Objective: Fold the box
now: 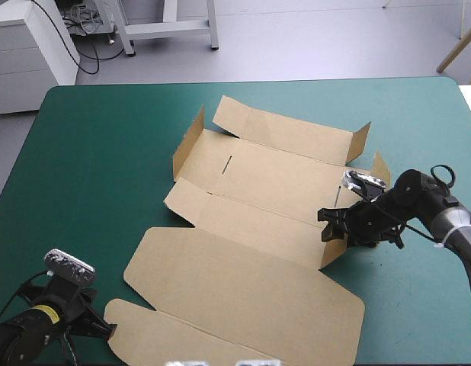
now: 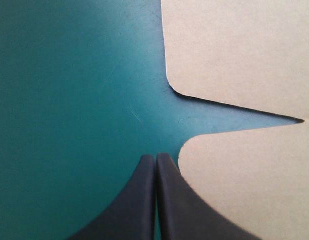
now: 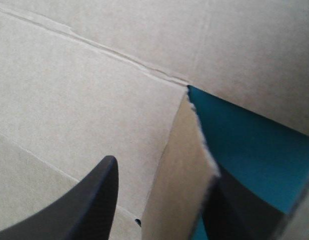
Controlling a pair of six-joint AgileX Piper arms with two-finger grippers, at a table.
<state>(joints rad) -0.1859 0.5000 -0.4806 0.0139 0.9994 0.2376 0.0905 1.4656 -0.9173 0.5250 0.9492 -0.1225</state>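
**One brown box sheet spread open, one side flap between the right fingers**

A single box [image 1: 273, 183] lies on the teal-green cover [image 1: 106, 152], a cut sheet of brown board spread out near the middle of the table and reaching to its near edge. It forms no tray: the main panels lie flat on the cover. In the high view four smaller flaps stand tilted up. One is the long flap [image 1: 188, 145] on the sheet's left side. Two are short flaps [image 1: 359, 141] at the far right corner. The fourth is the side flap [image 1: 334, 248] at the right gripper. The broad lid panel [image 1: 243, 297] with rounded corners lies flat nearest the robot, with a rounded tab [image 1: 152, 335] joined along its near left edge.

Two grippers are in view. The right gripper [image 1: 327, 225] is at the sheet's right edge. Its wrist view shows the black fingers [image 3: 94, 200] standing apart with the raised flap between them, and a gap shows between the flap and the nearer finger. The left gripper [image 1: 106, 329] sits low over the cover at the near left corner, just beside the rounded tab. Its fingers are pressed together in one point, holding nothing. The tip lies close to the narrow notch between the tab and the lid panel.
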